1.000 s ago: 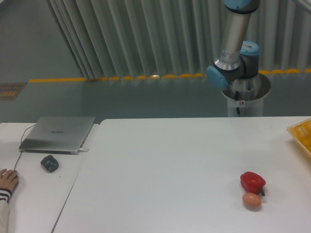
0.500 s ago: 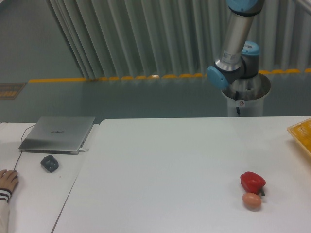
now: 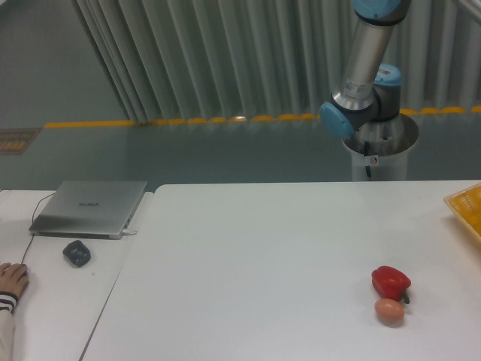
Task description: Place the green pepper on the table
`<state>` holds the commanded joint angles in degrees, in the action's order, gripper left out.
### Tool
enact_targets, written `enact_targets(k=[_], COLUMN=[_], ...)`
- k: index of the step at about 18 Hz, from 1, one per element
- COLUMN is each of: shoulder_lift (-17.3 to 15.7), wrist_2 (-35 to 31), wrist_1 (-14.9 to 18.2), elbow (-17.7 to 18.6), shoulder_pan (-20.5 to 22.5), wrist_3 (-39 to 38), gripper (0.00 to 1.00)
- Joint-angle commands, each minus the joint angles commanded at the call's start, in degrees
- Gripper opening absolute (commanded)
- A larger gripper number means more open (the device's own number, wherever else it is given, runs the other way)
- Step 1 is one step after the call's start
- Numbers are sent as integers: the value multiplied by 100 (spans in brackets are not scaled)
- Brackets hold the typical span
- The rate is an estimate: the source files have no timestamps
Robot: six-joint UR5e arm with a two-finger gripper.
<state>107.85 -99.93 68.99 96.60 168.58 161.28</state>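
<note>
No green pepper lies on the table yet; only a red pepper and egg, near right. My gripper is off-frame, just starting to close; I cannot tell its grip.

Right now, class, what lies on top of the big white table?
A red pepper and an egg at its front right, touching. A yellow tray edges in at right. No green pepper shows.

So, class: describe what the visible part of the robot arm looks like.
The robot arm is a silver-grey metal tube with light blue caps on its joints, mounted on a white cylindrical pedestal with a dark cable running down its front. The gripper is out of view.
</note>
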Motion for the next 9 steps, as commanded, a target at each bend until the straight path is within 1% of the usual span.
enact_targets(k=[2,3,4,5,6,8,9], shoulder_lift=[-140,-202,-237,-333,-491,-781,-887], wrist_2=[61,140,219,342,438,754,886], wrist_1=[44,149,272,464,588,913,1036], elbow=[-44,-88,-167,-202,-203,-203,-203], shoulder_pan=[-18,-18,-26,-35,-35,-114,-236], wrist_3=[0,0,0,-9,-26,-358,-595], gripper=[69,69,69,69,69,70,70])
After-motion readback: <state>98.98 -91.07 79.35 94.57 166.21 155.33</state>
